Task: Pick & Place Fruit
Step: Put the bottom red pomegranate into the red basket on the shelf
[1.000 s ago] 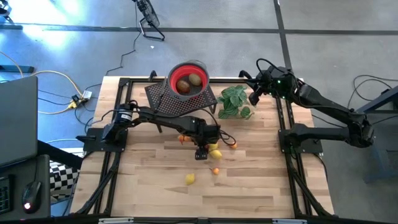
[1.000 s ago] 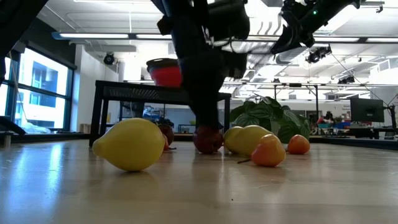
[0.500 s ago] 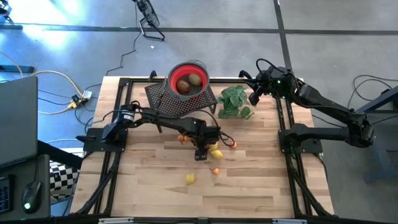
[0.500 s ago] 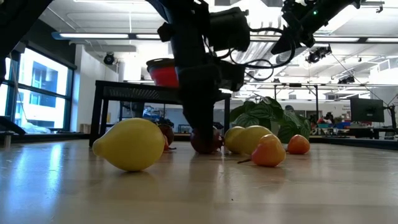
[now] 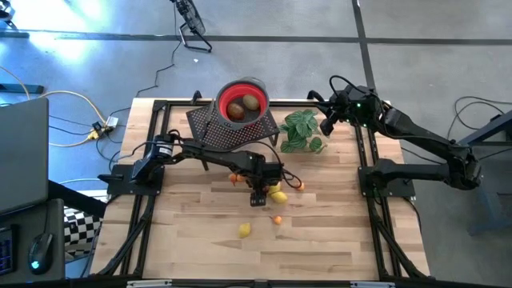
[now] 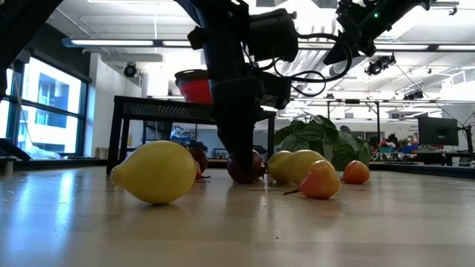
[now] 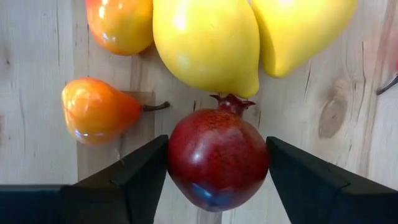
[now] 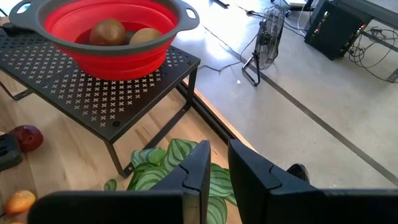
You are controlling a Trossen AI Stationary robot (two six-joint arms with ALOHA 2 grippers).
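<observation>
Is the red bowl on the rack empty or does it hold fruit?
Not empty. The red bowl on the black rack holds two brownish kiwi-like fruits.

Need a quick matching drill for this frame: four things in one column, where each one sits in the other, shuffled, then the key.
Things
1. pomegranate
2. two kiwis
3. plant
4. lone lemon

Places
A. in the red bowl on the black rack
B. alone on the table, nearest its front edge
C. between the fingers of the left gripper, on the table
D. under the raised right gripper, beside the rack

Pairs: 1-C, 2-A, 3-D, 4-B
</observation>
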